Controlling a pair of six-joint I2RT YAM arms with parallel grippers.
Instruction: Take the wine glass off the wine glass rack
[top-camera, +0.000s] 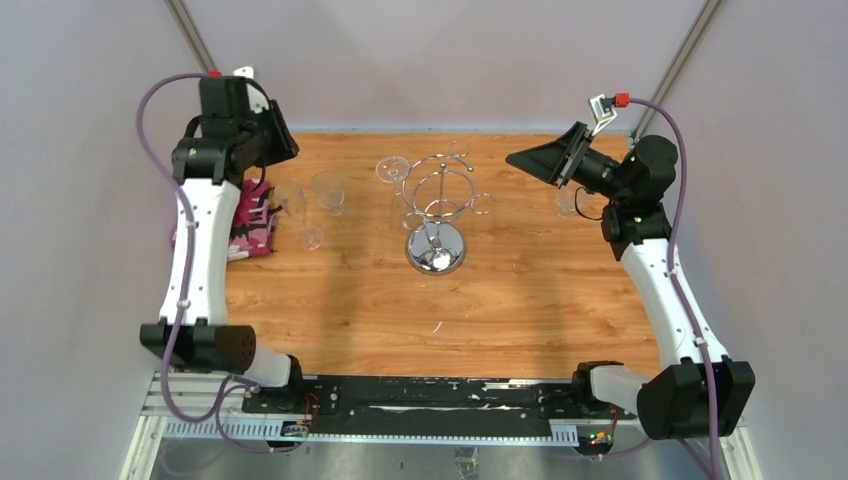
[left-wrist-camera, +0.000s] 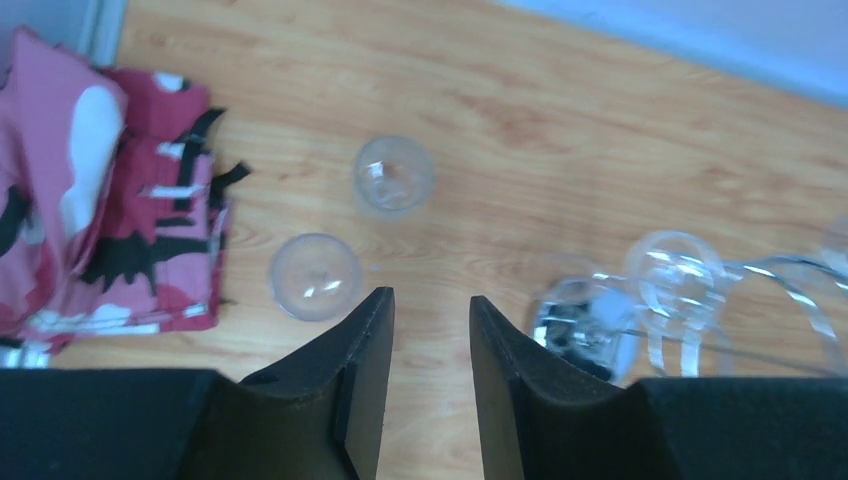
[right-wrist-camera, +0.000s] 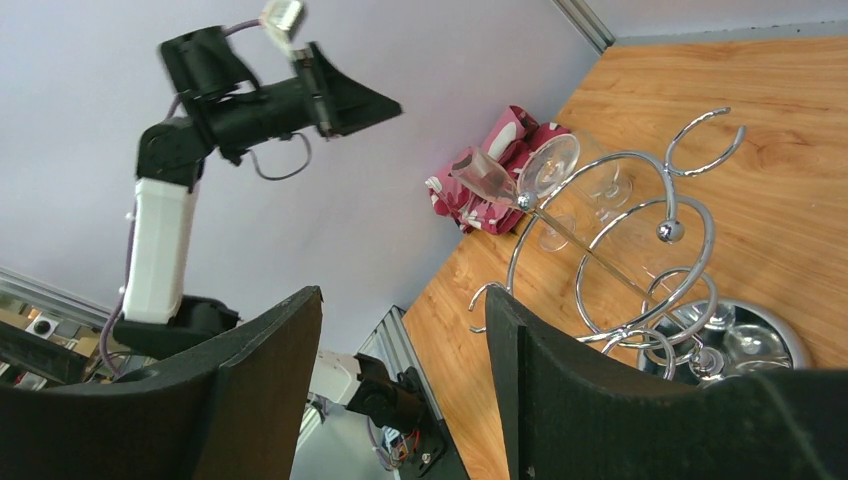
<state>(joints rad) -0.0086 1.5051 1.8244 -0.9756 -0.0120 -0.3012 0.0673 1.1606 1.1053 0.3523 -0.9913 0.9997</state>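
Note:
The chrome wine glass rack (top-camera: 440, 205) stands mid-table on its round mirror base. A clear wine glass (top-camera: 392, 169) hangs upside down from a hook arm at the rack's back left, foot uppermost. My right gripper (top-camera: 516, 158) is open and empty, held above the table to the right of the rack and pointing at it. In the right wrist view the rack (right-wrist-camera: 655, 245) and the hanging glass (right-wrist-camera: 548, 166) lie beyond the open fingers (right-wrist-camera: 400, 300). My left gripper (top-camera: 290, 145) is open and empty, raised at the back left; its view (left-wrist-camera: 432, 300) looks down on the rack (left-wrist-camera: 640, 310).
Two clear glasses (top-camera: 328, 189) (top-camera: 302, 212) stand on the table left of the rack, also in the left wrist view (left-wrist-camera: 393, 175) (left-wrist-camera: 315, 276). A pink patterned cloth (top-camera: 255, 222) lies at the left edge. Another glass (top-camera: 566, 202) stands under the right arm.

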